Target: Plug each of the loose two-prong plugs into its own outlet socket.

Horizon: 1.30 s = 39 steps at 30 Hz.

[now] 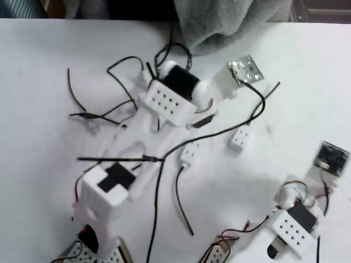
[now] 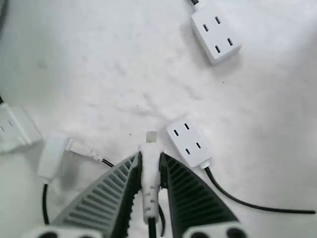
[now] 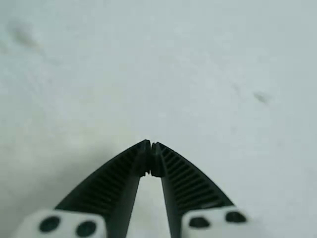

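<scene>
My left gripper (image 2: 149,166) is shut on a white two-prong plug (image 2: 150,163) with a black cord, its tip just above the table. A white outlet socket (image 2: 188,144) lies right beside that tip, apart from it. A second socket (image 2: 215,30) lies farther off. A loose white plug (image 2: 51,156) with a black cord rests on the other side of the gripper. In the high view the left gripper (image 1: 201,116) hangs over the table's middle, near the two sockets (image 1: 192,153) (image 1: 240,137). My right gripper (image 3: 150,156) is shut on nothing over bare table, at the front right (image 1: 272,252).
Black cords (image 1: 164,181) loop across the middle and left of the table. Another white socket block (image 2: 11,130) sits at the edge of the left wrist view. A grey cloth (image 1: 230,22) hangs over the far edge.
</scene>
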Each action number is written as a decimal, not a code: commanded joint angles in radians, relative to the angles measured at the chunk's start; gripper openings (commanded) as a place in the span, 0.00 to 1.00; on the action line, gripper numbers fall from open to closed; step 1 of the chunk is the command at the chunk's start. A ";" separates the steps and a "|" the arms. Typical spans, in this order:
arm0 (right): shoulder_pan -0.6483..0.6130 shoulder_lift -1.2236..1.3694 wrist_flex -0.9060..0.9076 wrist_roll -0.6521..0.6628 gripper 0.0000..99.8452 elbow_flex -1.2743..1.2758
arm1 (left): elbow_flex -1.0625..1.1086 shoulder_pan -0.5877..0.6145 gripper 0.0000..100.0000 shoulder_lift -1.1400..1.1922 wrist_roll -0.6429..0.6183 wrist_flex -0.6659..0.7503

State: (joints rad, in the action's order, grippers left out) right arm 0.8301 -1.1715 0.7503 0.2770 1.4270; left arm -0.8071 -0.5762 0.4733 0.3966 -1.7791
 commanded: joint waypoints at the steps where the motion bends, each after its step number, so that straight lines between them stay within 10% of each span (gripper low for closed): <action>1: 0.122 -0.013 -0.019 0.000 0.02 -0.008 | -0.049 0.054 0.02 0.015 -0.328 -0.009; 20: 0.147 -0.012 -0.111 0.077 0.02 0.078 | 0.199 0.093 0.02 -0.143 -1.706 -0.005; 39: 0.090 -0.013 -0.062 0.077 0.02 0.080 | 0.252 0.025 0.02 -0.067 -1.990 0.044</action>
State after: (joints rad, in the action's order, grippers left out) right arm 0.9329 -1.1715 0.6659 0.3445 1.5205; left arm -0.5539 -0.5501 0.3920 -1.5627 -1.7530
